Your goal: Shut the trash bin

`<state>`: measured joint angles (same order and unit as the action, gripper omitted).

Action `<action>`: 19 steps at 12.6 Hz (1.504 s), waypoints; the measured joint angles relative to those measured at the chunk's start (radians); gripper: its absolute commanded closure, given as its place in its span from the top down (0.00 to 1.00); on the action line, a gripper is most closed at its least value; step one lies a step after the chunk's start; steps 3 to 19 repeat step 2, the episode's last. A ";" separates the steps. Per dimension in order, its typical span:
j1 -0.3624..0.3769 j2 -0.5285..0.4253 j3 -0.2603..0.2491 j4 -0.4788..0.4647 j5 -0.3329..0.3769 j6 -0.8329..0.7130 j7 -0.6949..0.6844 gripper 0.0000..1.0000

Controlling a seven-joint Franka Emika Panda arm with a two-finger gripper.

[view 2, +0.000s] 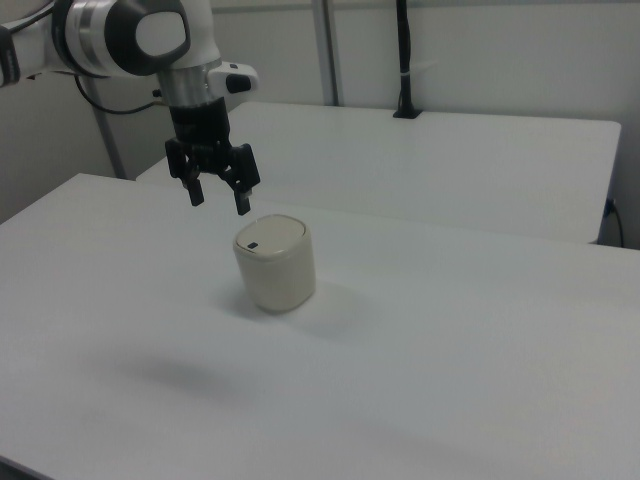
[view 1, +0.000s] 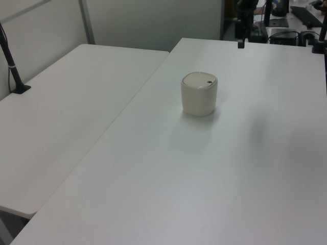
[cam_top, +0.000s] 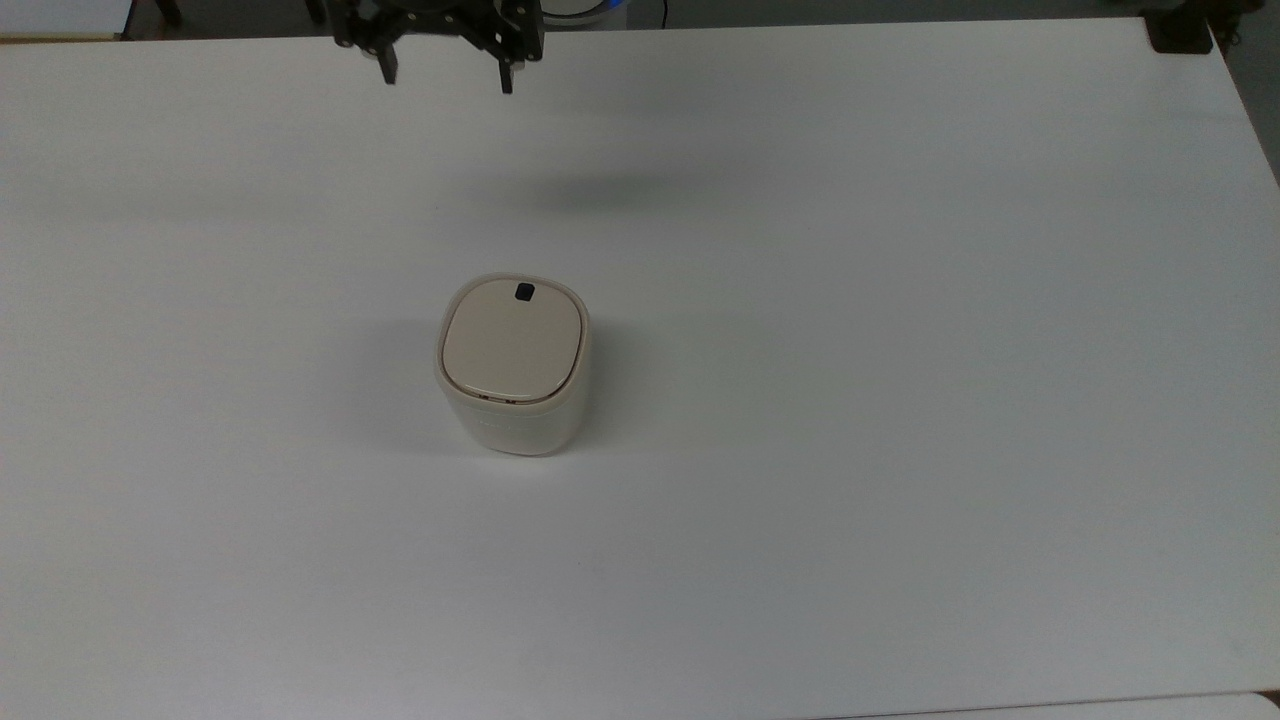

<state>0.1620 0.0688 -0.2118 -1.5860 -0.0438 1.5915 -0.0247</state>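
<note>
1. Counter (cam_top: 900,450) surface, white and matte, spreads wide around the one thing standing on it; a second white counter (view 1: 66,112) sits alongside, at the left view's left, with a narrow seam between the two.
2. On that second counter a black pole on a small foot (view 1: 13,69) stands near its far edge; in the right view the same sort of black pole (view 2: 403,60) rises at the back against the pale wall.
3. At the top view's upper right corner a dark clamp or bracket (cam_top: 1180,30) grips the counter's edge.
4. Nothing lies between the arm and the trash bin (cam_top: 512,365); the stretch of counter around it is bare, marked by a soft shadow on the counter further back.
5. The trash bin stands upright near the middle of the counter, a cream-white rounded-square body with its flat beige lid (cam_top: 512,342) lying down flush in the rim.
6. A small black square mark (cam_top: 523,291) sits near the lid's edge on the side toward the arm.
7. The gripper (cam_top: 445,75) hangs at the top view's upper edge, well apart from the bin and off to the far side of it.
8. In the right view the gripper (view 2: 218,198) hovers above and to the right view's left of the lid, touching nothing.
9. Its two black fingers (view 2: 241,203) point downward and are spread wide, with nothing held between them.
</note>
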 measured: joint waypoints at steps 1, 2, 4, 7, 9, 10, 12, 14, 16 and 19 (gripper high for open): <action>-0.005 -0.005 0.000 -0.001 0.000 0.000 0.000 1.00; -0.007 -0.007 0.000 -0.001 0.000 0.000 0.000 1.00; -0.007 -0.007 0.000 -0.001 0.000 0.000 0.000 1.00; -0.007 -0.007 0.000 -0.001 0.000 0.000 0.000 1.00; -0.007 -0.007 0.000 -0.001 0.000 0.000 0.000 1.00; -0.007 -0.007 0.000 -0.001 0.000 0.000 0.000 1.00; -0.007 -0.007 0.000 -0.001 0.000 0.000 0.000 1.00; -0.007 -0.007 0.000 -0.001 0.000 0.000 0.000 1.00; -0.007 -0.007 0.000 -0.001 0.000 0.000 0.000 1.00; -0.007 -0.007 0.000 -0.001 0.000 0.000 0.000 1.00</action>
